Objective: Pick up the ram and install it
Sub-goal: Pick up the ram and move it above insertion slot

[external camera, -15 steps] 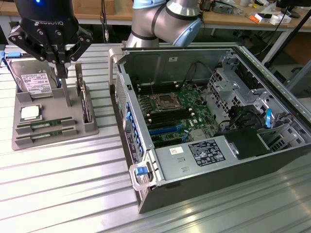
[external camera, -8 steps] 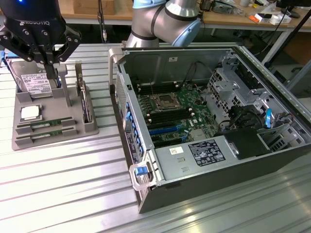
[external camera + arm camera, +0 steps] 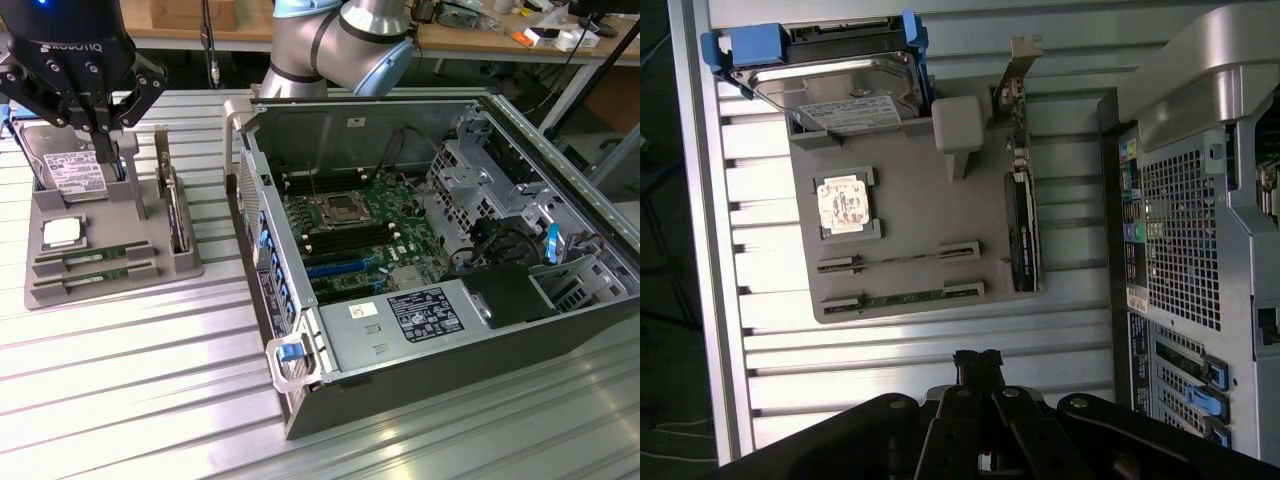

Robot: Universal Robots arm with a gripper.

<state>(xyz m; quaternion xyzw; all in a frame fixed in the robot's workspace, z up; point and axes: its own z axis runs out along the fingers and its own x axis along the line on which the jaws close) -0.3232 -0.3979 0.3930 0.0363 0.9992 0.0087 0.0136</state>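
On the exterior view's left, the arm's fingers hang pressed fully together, holding nothing, above a grey parts tray on the ribbed metal desk. Moulded pockets in the tray keep a hard drive and a processor chip in fixed places, and the ram, a thin green stick, sits untouched in a narrow slot near the tray's front edge. To the right, the computer case lies on its side with the cover off, so the motherboard faces up, probably so that it can be reached from above.
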